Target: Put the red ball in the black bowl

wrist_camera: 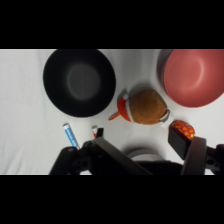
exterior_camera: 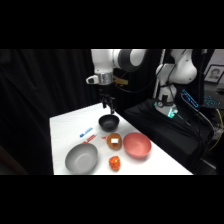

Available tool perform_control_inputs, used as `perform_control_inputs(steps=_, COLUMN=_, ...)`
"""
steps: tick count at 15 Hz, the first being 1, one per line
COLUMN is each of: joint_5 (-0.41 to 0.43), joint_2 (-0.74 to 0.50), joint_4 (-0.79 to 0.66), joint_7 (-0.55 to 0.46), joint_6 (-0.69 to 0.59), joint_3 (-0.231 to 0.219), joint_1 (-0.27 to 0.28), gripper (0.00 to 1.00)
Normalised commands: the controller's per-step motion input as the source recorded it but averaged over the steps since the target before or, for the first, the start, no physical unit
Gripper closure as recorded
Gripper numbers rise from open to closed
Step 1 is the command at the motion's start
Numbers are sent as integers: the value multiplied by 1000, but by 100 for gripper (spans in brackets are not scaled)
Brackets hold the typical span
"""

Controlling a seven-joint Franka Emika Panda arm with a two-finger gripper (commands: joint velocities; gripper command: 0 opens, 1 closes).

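The red ball (exterior_camera: 115,163) lies on the white table near the front edge, between the grey bowl and the pinkish-red bowl. In the wrist view the red ball (wrist_camera: 183,128) shows just beside the right fingertip (wrist_camera: 178,139). The black bowl (exterior_camera: 108,121) stands empty further back on the table. The wrist view has the black bowl (wrist_camera: 79,82) at upper left. My gripper (exterior_camera: 107,104) hangs well above the table, and in the side view it appears over the black bowl. In the wrist view the gripper (wrist_camera: 135,150) is open with nothing held.
A grey bowl (exterior_camera: 81,159) stands front left and a pinkish-red bowl (exterior_camera: 137,145) front right. A small brown object (exterior_camera: 114,141) sits between them. A blue marker (exterior_camera: 86,132) and a red-tipped one (wrist_camera: 95,131) lie left of the black bowl.
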Motion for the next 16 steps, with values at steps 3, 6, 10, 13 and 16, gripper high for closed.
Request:
perform_control_inputs(steps=3, joint_5=6, joint_2=7, joint_4=24, joint_7=60, joint_6=5, joint_3=36, joint_1=-3, gripper=0)
perform_control_inputs(steps=6, joint_5=-39, joint_2=30, joint_4=73, joint_7=208, joint_6=50, joint_3=71, joint_1=38, gripper=0)
perform_control_inputs(steps=10, joint_5=-18, joint_2=82, joint_4=121, joint_7=253, joint_6=77, joint_3=77, joint_1=67, gripper=0)
perform_control_inputs(steps=13, joint_5=27, joint_2=113, joint_4=134, joint_7=204, joint_6=103, joint_3=74, joint_1=82, gripper=0)
perform_control_inputs(steps=16, joint_5=65, joint_2=139, joint_4=152, joint_7=173, joint_6=117, joint_3=78, joint_1=90, gripper=0)
